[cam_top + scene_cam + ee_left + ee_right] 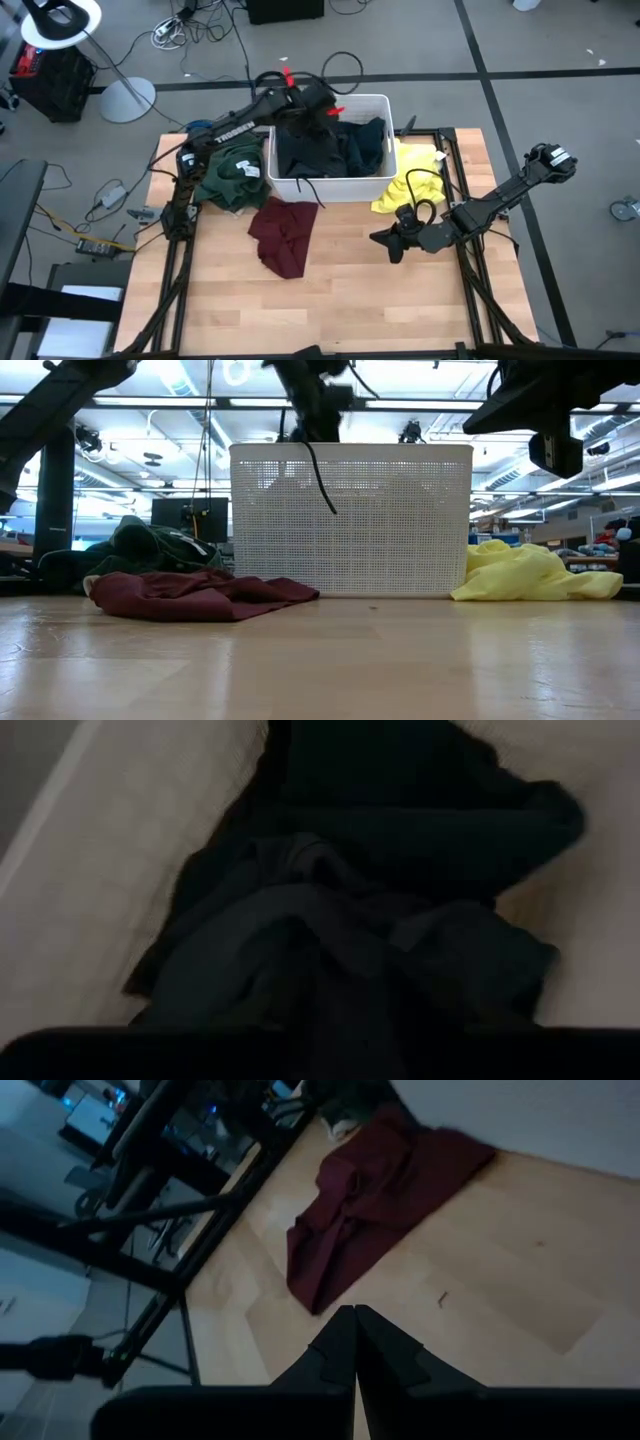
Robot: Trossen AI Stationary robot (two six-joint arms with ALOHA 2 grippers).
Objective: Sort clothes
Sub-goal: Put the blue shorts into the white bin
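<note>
1. Inside the white tub [385,105], at the far middle of the table [330,310], a heap of dark clothes [330,148] is held: dark blue and near-black fabric, crumpled, filling most of the tub. The same heap [350,920] is seen close up in the left wrist view, lying against the pale tub walls.
2. Above that heap, the left gripper [322,108] is positioned over the far side of the tub. Whether its jaws are spread or closed cannot be told from the pictures; nothing is seen held in them.
3. Beside the tub's left wall, a dark green garment [232,178] is bunched on the table, touching the tub. It is seen in the low view as a dark mound [150,550] behind the maroon piece.
4. Just in front of the tub, towards its left corner, a maroon garment [283,235] is spread flat and creased on the wood; it appears also in the low view [200,595] and the right wrist view [375,1200].
5. Against the tub's right wall, a yellow garment [408,185] is heaped, partly covered by black cable; in the low view it [530,575] rests beside the tub's perforated face [350,520].
6. To the right of the maroon garment, and apart from it, the right gripper [385,238] is held well above bare table, its jaws pressed together and empty [353,1342].
</note>
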